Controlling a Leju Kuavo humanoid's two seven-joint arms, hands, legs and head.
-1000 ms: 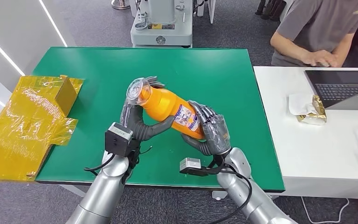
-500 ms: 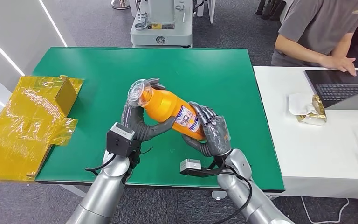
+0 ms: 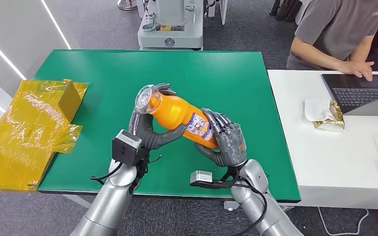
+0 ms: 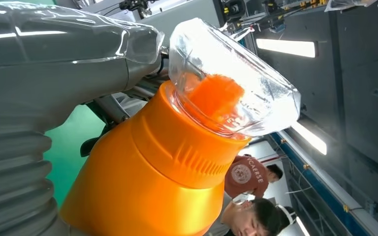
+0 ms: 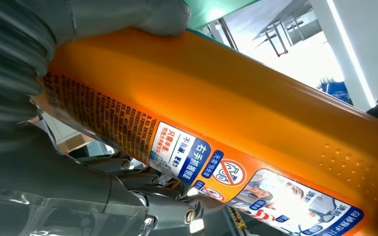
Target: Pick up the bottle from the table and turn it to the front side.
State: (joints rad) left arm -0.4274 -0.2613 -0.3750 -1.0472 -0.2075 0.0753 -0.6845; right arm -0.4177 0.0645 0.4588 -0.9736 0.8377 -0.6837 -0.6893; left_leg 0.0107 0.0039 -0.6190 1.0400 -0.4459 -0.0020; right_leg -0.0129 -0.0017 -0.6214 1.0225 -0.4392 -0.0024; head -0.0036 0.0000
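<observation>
Because the orange detergent bottle (image 3: pixel 182 117) is to be turned to its front side, it is held aloft over the green table (image 3: pixel 236 73), tilted with its clear cap (image 3: pixel 146 96) raised. The neck end is wrapped by the left hand (image 3: pixel 145 130), while the base is cupped by the right hand (image 3: pixel 226 142), presumably so the body can be rotated between them; a printed label (image 5: pixel 197 157) is seen facing the right wrist.

The left hand (image 4: pixel 44 98) grips the orange bottle (image 4: pixel 147 182) just below its clear cap (image 4: pixel 236 93), with green surface (image 4: pixel 81 142) behind and two people (image 4: pixel 253 196) beyond.
</observation>
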